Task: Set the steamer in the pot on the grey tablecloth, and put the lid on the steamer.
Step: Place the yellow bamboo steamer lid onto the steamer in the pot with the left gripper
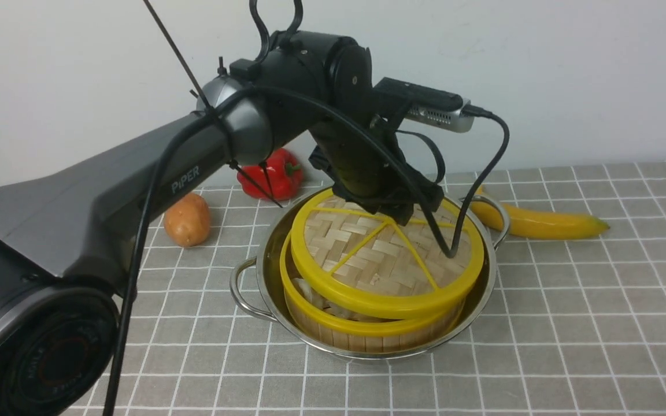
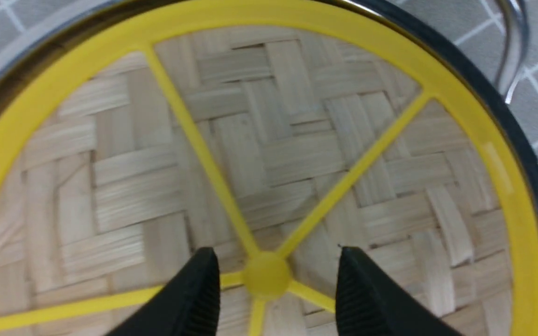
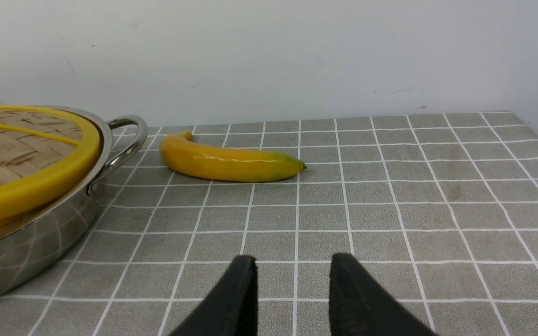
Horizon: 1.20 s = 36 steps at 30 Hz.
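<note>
The shiny pot (image 1: 268,267) stands on the grey tablecloth (image 1: 570,300) with the steamer (image 1: 367,338) inside it. On the steamer lies the lid (image 1: 379,260), shifted a little toward the back, so a gap shows white contents at the near left. My left gripper (image 1: 393,212) hangs over the lid's centre. In the left wrist view this gripper (image 2: 276,254) is open, its fingers either side of the lid's yellow hub (image 2: 266,277) and apart from it. My right gripper (image 3: 293,259) is open over bare tablecloth (image 3: 414,210), to the right of the pot (image 3: 40,238).
A banana (image 1: 535,222) lies behind the pot on the right, close to its handle (image 1: 492,211). A red pepper (image 1: 278,173) and a potato (image 1: 187,219) sit at the back left. A black cable (image 1: 454,245) from the left wrist hangs above the lid.
</note>
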Available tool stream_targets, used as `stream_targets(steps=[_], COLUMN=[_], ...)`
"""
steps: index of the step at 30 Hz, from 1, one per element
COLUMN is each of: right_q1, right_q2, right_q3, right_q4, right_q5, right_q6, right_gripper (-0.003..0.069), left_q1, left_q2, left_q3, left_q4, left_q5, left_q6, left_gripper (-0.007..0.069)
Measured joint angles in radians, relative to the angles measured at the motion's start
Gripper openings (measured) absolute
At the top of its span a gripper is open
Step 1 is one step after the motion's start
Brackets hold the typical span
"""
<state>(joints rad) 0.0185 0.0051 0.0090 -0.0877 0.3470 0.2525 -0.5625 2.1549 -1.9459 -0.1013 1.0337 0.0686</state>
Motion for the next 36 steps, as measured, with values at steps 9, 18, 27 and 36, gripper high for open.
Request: stream_targets(steps=[9, 18, 27, 36], right_q1=[0.000, 0.000, 0.000, 0.000], right_q2=[0.000, 0.000, 0.000, 0.000], right_q3=[0.000, 0.000, 0.000, 0.000], right_q4=[0.000, 0.000, 0.000, 0.000], right_q5=[0.000, 0.000, 0.000, 0.000], right_q6=[0.000, 0.000, 0.000, 0.000], right_gripper=[0.0240, 0.0240, 0.0240, 0.0240], left_q1=[0.000, 0.000, 0.000, 0.000], left_q2=[0.016, 0.019, 0.018, 0.014], left_q3=[-0.001, -0.002, -0.005, -0.013], left_q4=[-0.015, 0.038, 0.057, 0.090], left_q5=[-0.017, -0.018, 0.022, 0.100], left_q6=[0.014, 0.014, 0.014, 0.014], left_gripper=[0.0325, 0.0125, 0.0116, 0.0116])
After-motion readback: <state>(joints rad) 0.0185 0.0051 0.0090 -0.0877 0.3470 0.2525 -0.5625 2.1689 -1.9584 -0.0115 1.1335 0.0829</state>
